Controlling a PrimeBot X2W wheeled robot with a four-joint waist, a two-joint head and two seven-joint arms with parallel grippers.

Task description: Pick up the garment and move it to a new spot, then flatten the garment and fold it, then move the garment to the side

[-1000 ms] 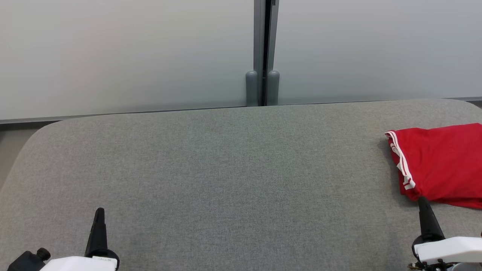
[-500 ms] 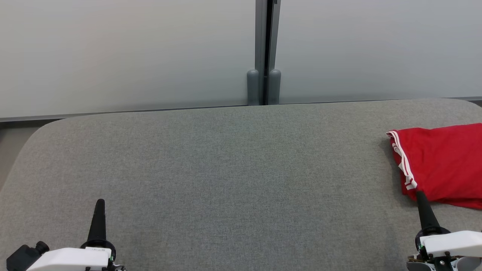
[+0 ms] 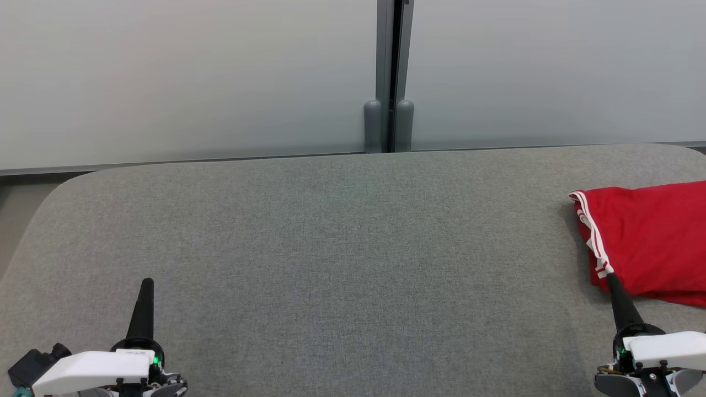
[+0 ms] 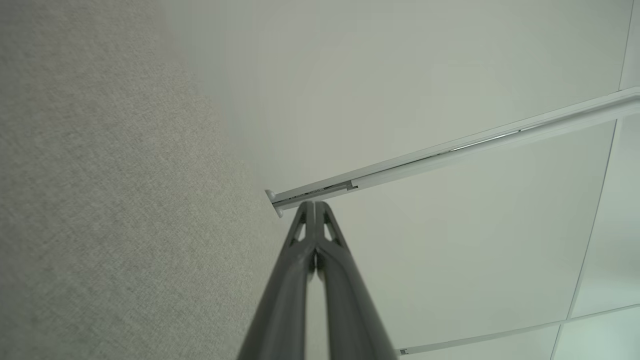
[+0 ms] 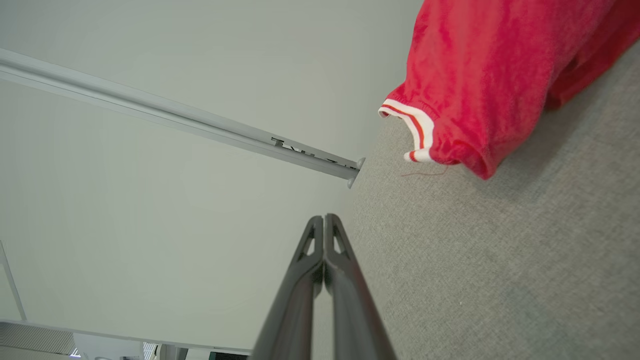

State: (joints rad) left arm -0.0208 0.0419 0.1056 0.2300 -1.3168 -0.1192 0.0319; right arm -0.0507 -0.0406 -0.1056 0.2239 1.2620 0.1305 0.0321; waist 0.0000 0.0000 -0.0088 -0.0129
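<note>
- Far left of the grey post point(image 3: 389, 127), the left pincer point(image 3: 146, 283) is hovering over the near part of the surface point(image 3: 331, 248). It is clenched, fingers pressed together with nothing between them. I am judging it to be sitting so far from the cloth that any two-handed flattening is going to need a long reach across. A stretched arm is more likely to be dragging fabric than smoothing it.
- Well right of the post, the right pincer point(image 3: 609, 277) is likewise clenched and empty. Seen from the head, its tip is overlapping the near corner of the cloth. The right wrist view is showing it lying apart from the striped hem point(image 5: 415, 125). A sideways swing while shut is risking shoving that hem and rucking the layers, and a grab attempted without opening first is only going to be poking the cloth.
- Farthest right of the post, the red garment point(image 3: 651, 242) is lying on the surface and running out past the head view's edge. I cannot tell how much support it is getting there, so a nudge could be tipping it off. A loose thread point(image 5: 425, 173) is trailing beside the hem, inviting a snag.
</note>
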